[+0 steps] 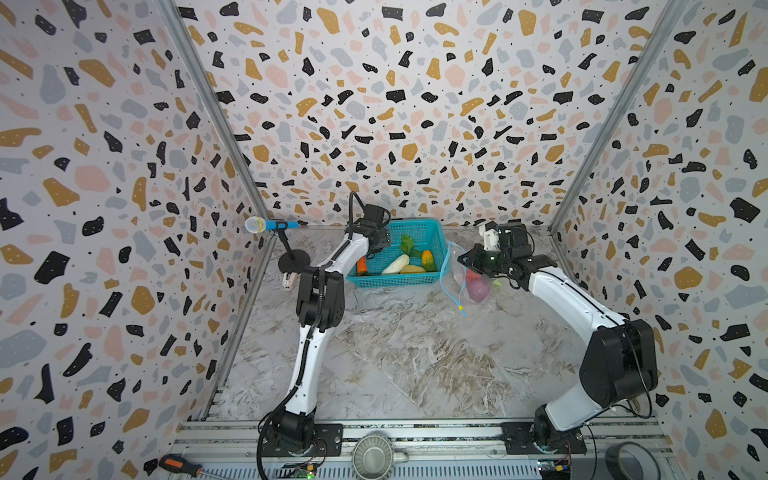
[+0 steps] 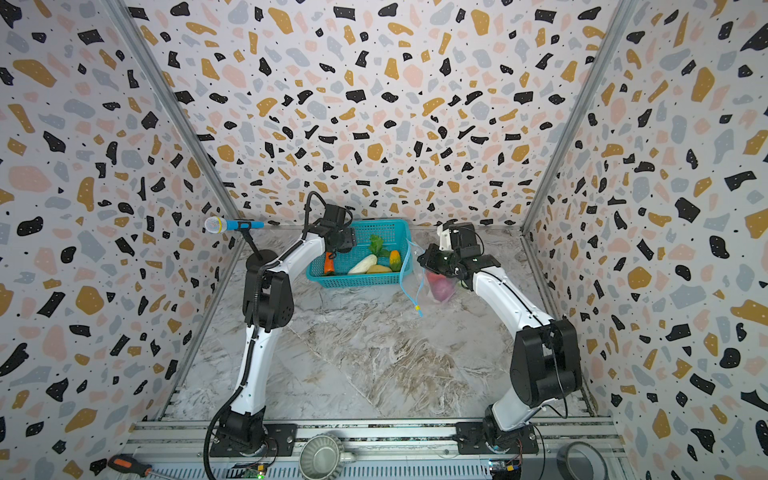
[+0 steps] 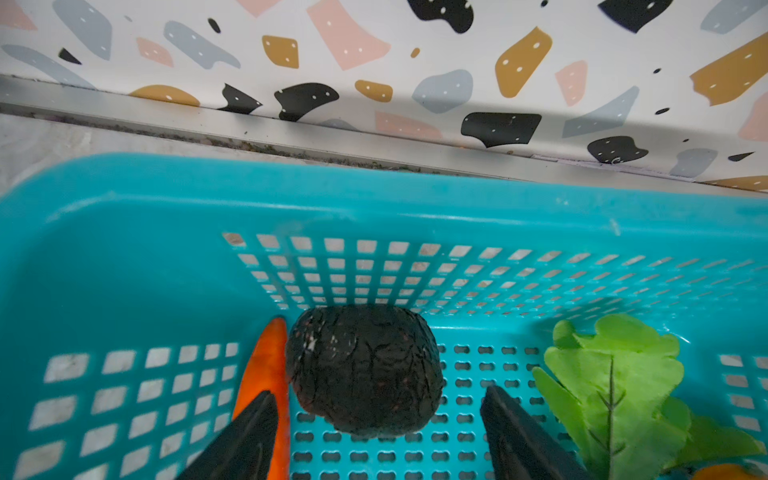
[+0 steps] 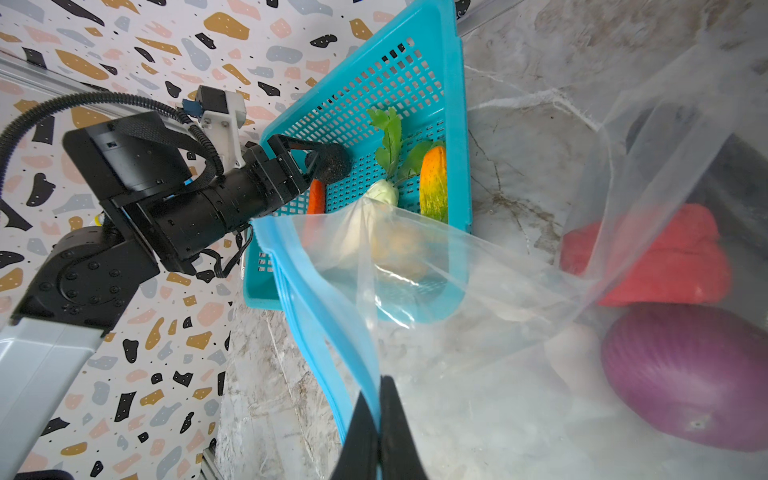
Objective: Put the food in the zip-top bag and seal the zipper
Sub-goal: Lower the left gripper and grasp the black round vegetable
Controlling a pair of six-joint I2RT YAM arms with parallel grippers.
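Observation:
My left gripper hangs open inside the teal basket, one finger on each side of a dark wrinkled avocado, with a gap on both sides. An orange carrot, a white radish, a yellow potato, an orange-green papaya and green leaves also lie in the basket. To the basket's right, my right gripper is shut on the light blue zipper, holding up the mouth of the zip-top bag. A red pepper and purple onion lie inside it. The yellow slider hangs low.
The basket stands against the back wall. A toy microphone on a stand is at the back left. On the front rail lie a screwdriver, a metal mould and a tape roll.

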